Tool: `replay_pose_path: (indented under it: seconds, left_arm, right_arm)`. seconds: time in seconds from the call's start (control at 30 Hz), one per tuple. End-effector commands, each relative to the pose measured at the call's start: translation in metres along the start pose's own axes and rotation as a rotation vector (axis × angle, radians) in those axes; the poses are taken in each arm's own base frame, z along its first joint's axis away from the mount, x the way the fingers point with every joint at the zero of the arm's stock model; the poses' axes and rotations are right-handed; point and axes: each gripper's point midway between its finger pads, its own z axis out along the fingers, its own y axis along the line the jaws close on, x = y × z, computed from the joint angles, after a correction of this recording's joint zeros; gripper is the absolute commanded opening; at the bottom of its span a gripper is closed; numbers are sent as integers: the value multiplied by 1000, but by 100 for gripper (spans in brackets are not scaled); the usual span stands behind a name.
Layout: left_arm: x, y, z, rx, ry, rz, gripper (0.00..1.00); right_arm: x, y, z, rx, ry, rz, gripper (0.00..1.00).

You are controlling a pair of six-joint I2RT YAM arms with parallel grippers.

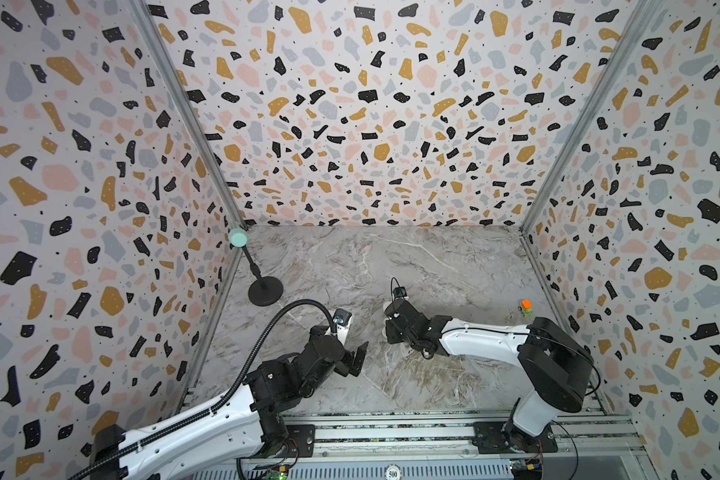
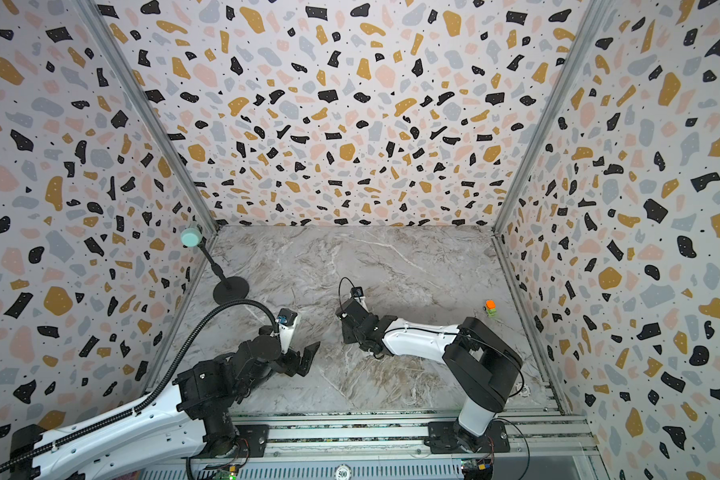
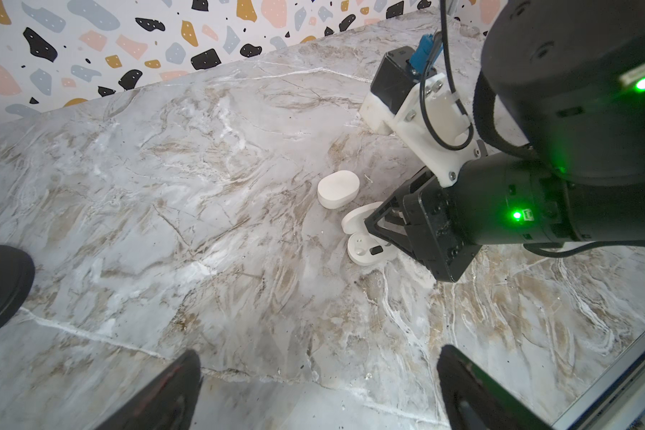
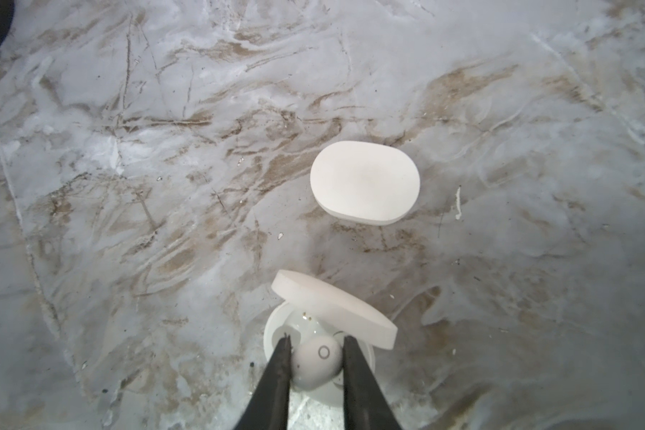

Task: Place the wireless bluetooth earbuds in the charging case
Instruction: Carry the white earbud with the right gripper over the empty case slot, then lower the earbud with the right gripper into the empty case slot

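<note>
The right fingers [image 4: 276, 379] are almost shut. They pinch one tiny white earbud [image 4: 317, 363] between them. The earbud sits low over the bowl of the open case [image 4: 272, 335]. I cannot tell if it touches the bottom. The lid [image 4: 332, 309] of that case tilts up just behind the earbud.

The left fingers [image 3: 164, 394] are spread wide and hold nothing. They hang over a bare part of the surface [image 1: 433, 257], well apart from the cases.

There are two white oval cases. One is open. The other is the shut case [image 4: 365, 182], which lies flat near the open one and does not touch it. Only one earbud can be seen. There is one black stand [image 1: 265, 291] with a round green top by the far left corner. One small orange and green toy [image 1: 526, 308] sits near the right wall.

Most of the surface is bare, with lots of room behind and to the left of the cases. Walls close in the left, back and right sides. A metal rail runs along the front edge. In both top views the right arm hides the cases.
</note>
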Motion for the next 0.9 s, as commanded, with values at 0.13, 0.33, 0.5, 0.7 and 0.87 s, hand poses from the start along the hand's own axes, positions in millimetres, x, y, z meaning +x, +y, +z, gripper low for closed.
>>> replay_pose_path:
  seconds: [0.13,0.33,0.5,0.7,0.87]
  left_arm:
    - [-4,-1,1,6,-25,1,100]
    - [-3,-1,1,6,-23,2,100]
    - [-3,-1,2,6,-22,5,100]
    - [-3,-1,2,7,-21,4,100]
    - [-4,-2,2,9,-22,5,100]
  right_arm:
    - [-8,3,1,-10,-27,3,24]
    - [-5,5,2,-20,-22,2,24]
    - [-1,5,2,-28,-23,2,24]
    - [5,6,3,-25,-21,-2,24]
    - [8,6,5,-20,-22,-8,24]
